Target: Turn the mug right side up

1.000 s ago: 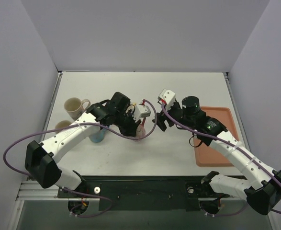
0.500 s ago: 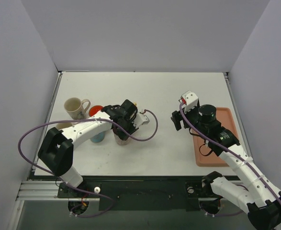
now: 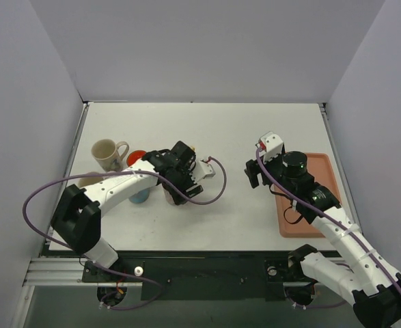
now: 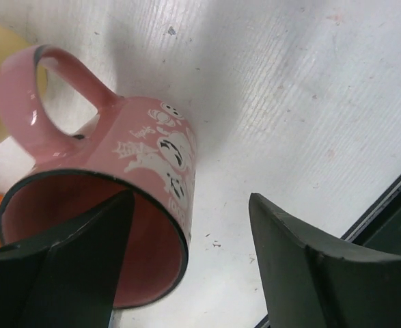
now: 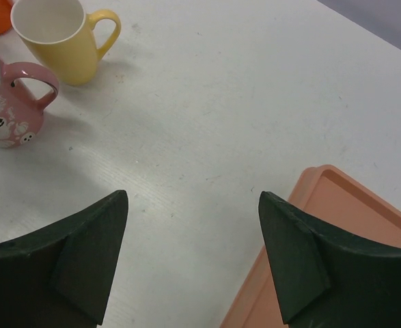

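Observation:
The pink mug (image 4: 128, 154) with white printed faces stands on the white table with its mouth up and its handle toward the yellow mug. My left gripper (image 4: 190, 205) is open astride the mug's rim: one finger (image 4: 84, 239) reaches inside, the other (image 4: 302, 260) hangs outside, clear of the wall. From above, the left gripper (image 3: 181, 179) covers most of the mug (image 3: 173, 198). My right gripper (image 5: 193, 198) is open and empty above bare table, well right of the mug (image 5: 9, 113), and sits beside the tray in the top view (image 3: 253, 172).
A yellow mug (image 5: 57, 37) stands upright just beyond the pink one. Left of them sit a cream mug (image 3: 106, 152), an orange cup (image 3: 136, 157) and a blue cup (image 3: 139, 195). An orange tray (image 3: 308, 198) lies at the table's right edge.
The left arm carried the mug down and left from mid-air onto the table, then opened its jaws off the rim. The right arm pulled back toward the tray.

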`<state>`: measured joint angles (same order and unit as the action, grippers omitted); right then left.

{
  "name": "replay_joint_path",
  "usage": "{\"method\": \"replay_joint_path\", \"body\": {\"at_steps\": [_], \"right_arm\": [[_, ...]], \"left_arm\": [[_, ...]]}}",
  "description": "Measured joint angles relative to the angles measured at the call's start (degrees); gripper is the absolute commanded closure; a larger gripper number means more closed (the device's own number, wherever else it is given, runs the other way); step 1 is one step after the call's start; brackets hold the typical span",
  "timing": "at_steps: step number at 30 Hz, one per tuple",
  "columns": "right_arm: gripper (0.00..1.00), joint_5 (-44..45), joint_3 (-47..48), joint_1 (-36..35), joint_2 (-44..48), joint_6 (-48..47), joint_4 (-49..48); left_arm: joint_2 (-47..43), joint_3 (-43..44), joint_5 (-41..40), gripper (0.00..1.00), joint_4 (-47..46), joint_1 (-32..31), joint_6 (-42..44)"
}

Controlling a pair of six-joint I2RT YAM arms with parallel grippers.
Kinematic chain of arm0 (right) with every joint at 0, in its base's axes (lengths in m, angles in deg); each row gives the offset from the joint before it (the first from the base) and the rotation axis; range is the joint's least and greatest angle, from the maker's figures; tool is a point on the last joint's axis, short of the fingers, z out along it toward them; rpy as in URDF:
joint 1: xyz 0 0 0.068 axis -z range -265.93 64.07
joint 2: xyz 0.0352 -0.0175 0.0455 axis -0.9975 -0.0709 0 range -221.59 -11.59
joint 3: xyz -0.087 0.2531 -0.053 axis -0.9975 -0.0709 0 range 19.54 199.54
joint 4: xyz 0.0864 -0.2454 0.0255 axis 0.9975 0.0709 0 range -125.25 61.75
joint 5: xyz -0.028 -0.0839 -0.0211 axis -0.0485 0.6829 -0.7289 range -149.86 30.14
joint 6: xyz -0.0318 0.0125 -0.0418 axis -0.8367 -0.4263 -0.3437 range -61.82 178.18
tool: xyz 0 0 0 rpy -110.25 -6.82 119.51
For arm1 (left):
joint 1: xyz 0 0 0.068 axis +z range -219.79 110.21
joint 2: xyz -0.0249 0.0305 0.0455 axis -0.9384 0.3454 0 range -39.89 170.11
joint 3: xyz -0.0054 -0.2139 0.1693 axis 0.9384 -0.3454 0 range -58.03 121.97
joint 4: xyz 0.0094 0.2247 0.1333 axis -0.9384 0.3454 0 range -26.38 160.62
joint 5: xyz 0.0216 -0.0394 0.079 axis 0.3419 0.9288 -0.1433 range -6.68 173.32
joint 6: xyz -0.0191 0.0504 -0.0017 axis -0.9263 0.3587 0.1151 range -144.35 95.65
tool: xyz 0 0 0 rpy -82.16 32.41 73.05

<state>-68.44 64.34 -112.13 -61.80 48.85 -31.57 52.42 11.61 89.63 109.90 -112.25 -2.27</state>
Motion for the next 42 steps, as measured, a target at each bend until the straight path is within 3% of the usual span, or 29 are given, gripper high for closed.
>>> {"method": "replay_joint_path", "body": {"at_steps": [5, 7, 10, 13, 18, 23, 32, 42], "right_arm": [[0.28, 2.6, -1.6, 0.4, -0.2, 2.1, -0.6], [0.28, 5.9, -2.7, 0.9, -0.2, 3.9, -1.4], [0.28, 12.7, -6.5, 2.3, 0.5, 8.2, -4.0], [0.28, 18.8, -13.3, 3.5, 3.8, 12.1, -7.0], [0.28, 26.1, -20.1, 4.0, 6.9, 17.1, -7.9], [0.28, 30.6, -22.6, 4.0, 6.6, 21.5, -9.4], [0.28, 32.7, -28.2, 4.0, 11.7, 23.6, -10.3], [0.28, 34.4, -33.2, 4.0, 24.3, 22.6, -11.7]], "left_arm": [[-8.6, 0.1, 0.6, 0.19, 0.1, 0.0, 0.0], [-14.2, 0.2, 0.5, 0.10, -0.7, 0.4, -0.6], [-23.8, -0.2, 0.0, 0.05, -4.1, 2.9, -2.0], [-32.6, -1.4, -2.4, 0.05, -8.5, 9.4, -4.7], [-38.1, -3.0, -5.3, 0.05, -12.6, 21.6, -10.5], [-43.8, -15.6, -7.9, 0.05, -18.4, 30.1, -15.9], [-54.6, -30.6, -15.9, 0.03, -27.3, 31.8, -22.6], [-54.7, -41.1, -21.2, 0.03, -38.6, 31.9, -22.9]]}}
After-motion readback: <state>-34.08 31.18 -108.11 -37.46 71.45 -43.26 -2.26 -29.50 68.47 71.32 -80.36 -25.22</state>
